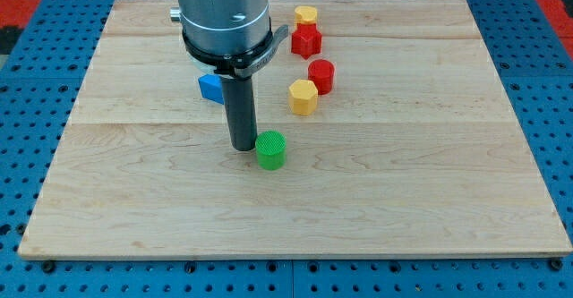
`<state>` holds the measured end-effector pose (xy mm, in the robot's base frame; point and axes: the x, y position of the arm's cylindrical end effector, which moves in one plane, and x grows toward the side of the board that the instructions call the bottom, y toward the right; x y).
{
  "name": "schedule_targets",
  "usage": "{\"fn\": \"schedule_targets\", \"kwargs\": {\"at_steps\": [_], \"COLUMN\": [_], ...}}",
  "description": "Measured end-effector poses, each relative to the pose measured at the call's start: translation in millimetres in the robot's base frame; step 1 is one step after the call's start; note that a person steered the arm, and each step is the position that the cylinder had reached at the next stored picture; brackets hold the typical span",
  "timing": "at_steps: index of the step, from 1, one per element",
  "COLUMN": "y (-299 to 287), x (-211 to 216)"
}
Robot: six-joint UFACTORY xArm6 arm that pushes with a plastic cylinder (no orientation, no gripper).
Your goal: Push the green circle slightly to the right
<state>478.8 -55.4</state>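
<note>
Camera view: green circle (270, 149), short upright cylinder with finely textured top, near centre of wooden surface (430, 173). My tip (243, 147) just beside it on the view's left, apparently touching. End effector a plain rod, holding nothing.

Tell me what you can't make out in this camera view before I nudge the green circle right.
- Blue block: the arm's housing and rod cover its right part, so its shape is unclear.
- Contact: my tip sits at the green circle's left edge; whether they touch cannot be told.
- Arm: cut off by the view's top edge.
- Upper yellow block: its lower part is hidden by the red star-like block.
</note>
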Motion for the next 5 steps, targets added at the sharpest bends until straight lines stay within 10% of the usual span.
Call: {"fn": "schedule_targets", "kwargs": {"at_steps": [5], "y": [-27.4], "x": [13.4]}}
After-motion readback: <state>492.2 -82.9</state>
